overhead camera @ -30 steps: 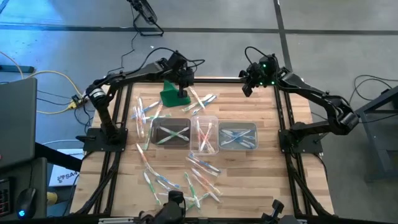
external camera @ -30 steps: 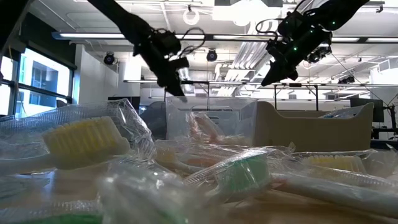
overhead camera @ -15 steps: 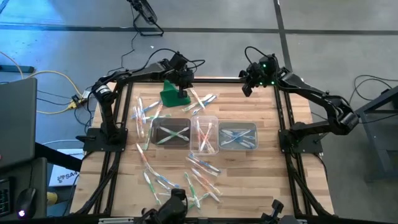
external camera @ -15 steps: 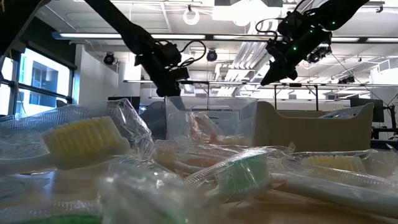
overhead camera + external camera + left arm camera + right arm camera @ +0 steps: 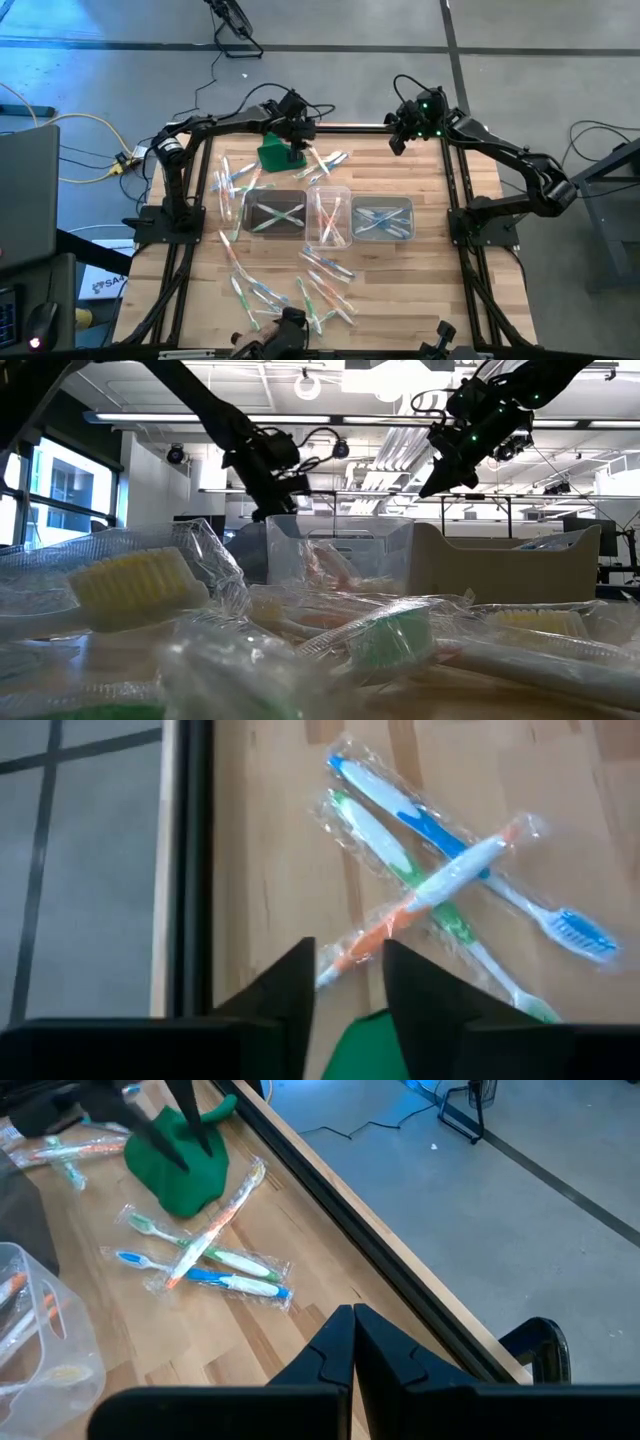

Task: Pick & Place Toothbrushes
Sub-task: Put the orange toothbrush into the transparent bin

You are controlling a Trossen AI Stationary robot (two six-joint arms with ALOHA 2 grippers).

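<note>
The left gripper (image 5: 294, 153) is hanging low over the far edge of the table (image 5: 430, 270), its two dark fingers (image 5: 290, 985) standing a little apart with nothing between them, tips right above the green cloth-like lump (image 5: 274, 152). Just past those fingers, three wrapped toothbrushes (image 5: 440, 885) are lying crossed on the wood: an orange one over a green one and a blue one, all touching, none of them gripped. From above, that little cluster (image 5: 325, 160) is sitting just beside the lump, toward the right arm's side. More toothbrushes are lying scattered along the left side (image 5: 232, 185) and in a loose heap at the near edge (image 5: 310, 290). Mid-table, three tubs (image 5: 330, 215) are standing in a row, each one holding a few brushes. Over at the far right corner, the right gripper (image 5: 396, 145) is waiting well above the table, fingers pressed together and empty. In the low view, wrapped brushes (image 5: 385, 635) are filling the foreground, with both arms reaching in from above.
</note>
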